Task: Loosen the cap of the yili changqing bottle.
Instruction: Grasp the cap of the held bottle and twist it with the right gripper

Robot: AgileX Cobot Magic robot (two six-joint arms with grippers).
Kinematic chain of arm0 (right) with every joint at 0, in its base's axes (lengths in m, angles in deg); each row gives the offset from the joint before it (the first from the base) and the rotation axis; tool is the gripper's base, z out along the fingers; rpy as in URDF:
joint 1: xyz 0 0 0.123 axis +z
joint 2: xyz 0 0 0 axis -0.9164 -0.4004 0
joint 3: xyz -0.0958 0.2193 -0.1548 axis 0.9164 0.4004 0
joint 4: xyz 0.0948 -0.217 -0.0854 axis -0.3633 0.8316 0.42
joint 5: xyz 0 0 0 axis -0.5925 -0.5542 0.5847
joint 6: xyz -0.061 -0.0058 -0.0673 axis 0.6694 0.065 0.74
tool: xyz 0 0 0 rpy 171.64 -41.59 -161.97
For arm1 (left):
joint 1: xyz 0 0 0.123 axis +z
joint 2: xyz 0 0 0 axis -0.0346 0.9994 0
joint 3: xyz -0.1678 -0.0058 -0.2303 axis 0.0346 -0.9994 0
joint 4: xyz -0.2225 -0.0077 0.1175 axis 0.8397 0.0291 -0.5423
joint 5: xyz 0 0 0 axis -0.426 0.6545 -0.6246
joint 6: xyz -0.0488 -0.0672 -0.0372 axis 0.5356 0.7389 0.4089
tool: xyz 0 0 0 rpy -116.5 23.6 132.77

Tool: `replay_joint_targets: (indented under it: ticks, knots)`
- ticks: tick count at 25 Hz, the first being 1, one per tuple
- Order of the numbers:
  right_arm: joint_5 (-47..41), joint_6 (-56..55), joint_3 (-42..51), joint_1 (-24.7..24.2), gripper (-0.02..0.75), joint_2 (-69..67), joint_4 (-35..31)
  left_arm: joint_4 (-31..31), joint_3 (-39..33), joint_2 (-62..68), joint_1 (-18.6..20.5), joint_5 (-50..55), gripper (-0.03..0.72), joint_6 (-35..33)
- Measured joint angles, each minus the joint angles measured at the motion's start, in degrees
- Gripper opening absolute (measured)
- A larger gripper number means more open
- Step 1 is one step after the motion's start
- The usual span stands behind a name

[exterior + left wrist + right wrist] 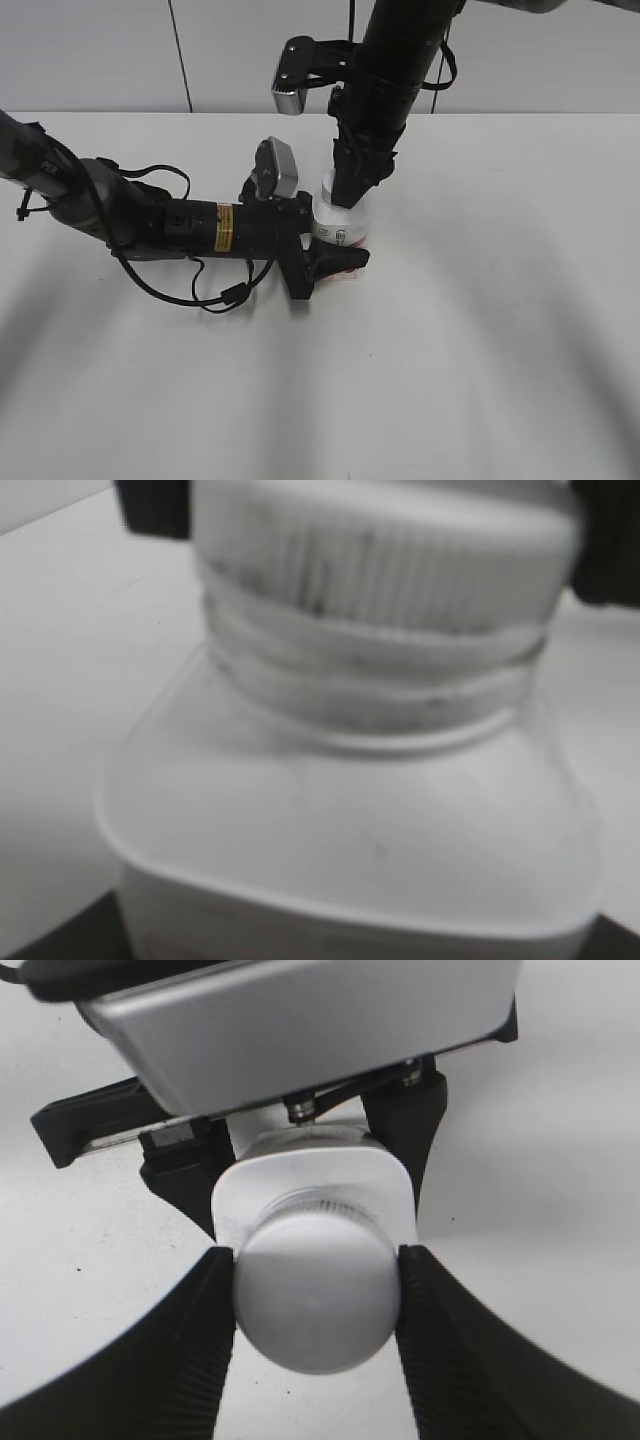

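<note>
The yili changqing bottle (338, 227) stands upright on the white table, white with a pink-red label low on its body. My left gripper (335, 262) comes in from the left and is shut on the bottle's body; the left wrist view shows the bottle's shoulder (350, 810) very close. The white cap (315, 1292) sits on the neck, and its ribbed side shows in the left wrist view (390, 575). My right gripper (316, 1295) comes down from above and is shut on the cap, one jaw on each side. In the exterior view my right gripper (352, 190) hides part of the cap.
The white table (480, 300) stretches out around the bottle. The left arm and its cables (150, 225) lie across the table to the left. The right arm (395, 70) hangs down over the bottle from the back.
</note>
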Motion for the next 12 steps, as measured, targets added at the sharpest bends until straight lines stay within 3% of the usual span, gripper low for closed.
replay_joint_targets:
  ticks: [12]
  knots:
    - [0.0, 0.2, 0.0, 0.0, 0.390, 0.0, 0.0, 0.0, 0.0, 0.0, 0.0, 0.0, 0.419, 0.0]
